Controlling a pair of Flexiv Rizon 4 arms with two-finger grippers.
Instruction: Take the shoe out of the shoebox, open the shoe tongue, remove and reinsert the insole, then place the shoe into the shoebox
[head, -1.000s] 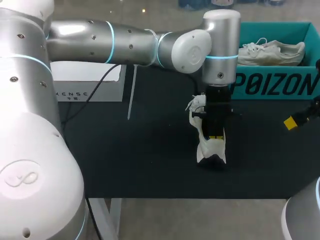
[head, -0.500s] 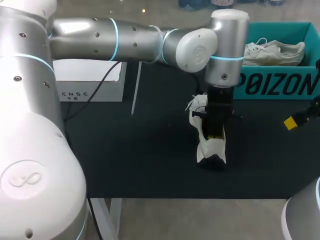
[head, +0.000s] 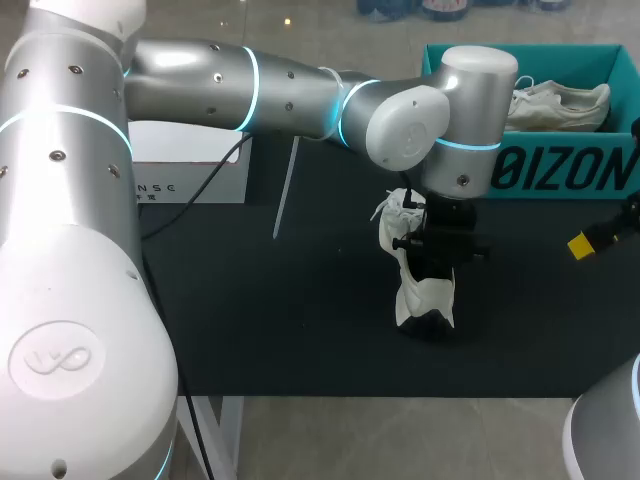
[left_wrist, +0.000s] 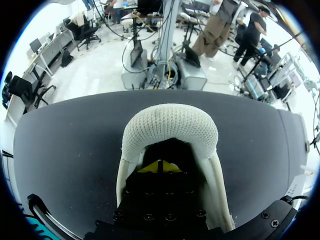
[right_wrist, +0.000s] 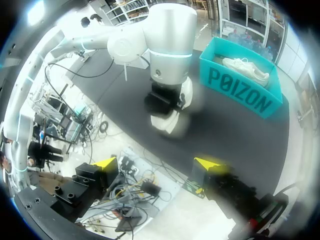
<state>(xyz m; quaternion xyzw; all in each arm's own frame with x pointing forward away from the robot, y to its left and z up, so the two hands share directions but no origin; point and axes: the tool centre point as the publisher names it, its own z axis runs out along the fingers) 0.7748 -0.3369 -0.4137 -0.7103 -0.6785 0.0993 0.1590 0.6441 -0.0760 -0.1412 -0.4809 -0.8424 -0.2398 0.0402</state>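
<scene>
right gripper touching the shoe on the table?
Apart. Right wrist view: the right gripper, fingers open, sits well short of the shoe, with bare table between.

This is a robotics lab bench. A desk (head: 280, 320) topped with matte black sheet carries a teal cardboard shoebox (head: 560, 170). Beside the shoebox stands a silver-and-white robot arm (head: 250, 90) with glowing blue joint rings. Farther from the shoebox, a black cable (head: 205, 180) crosses a flat white box (head: 170, 160).

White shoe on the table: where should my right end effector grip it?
Grip the mesh heel of the white shoe, across its width, coming in from the robot's right. The left end effector fills the opening from above, so the heel is probably the only free part; the right end effector is open on that side.
</scene>
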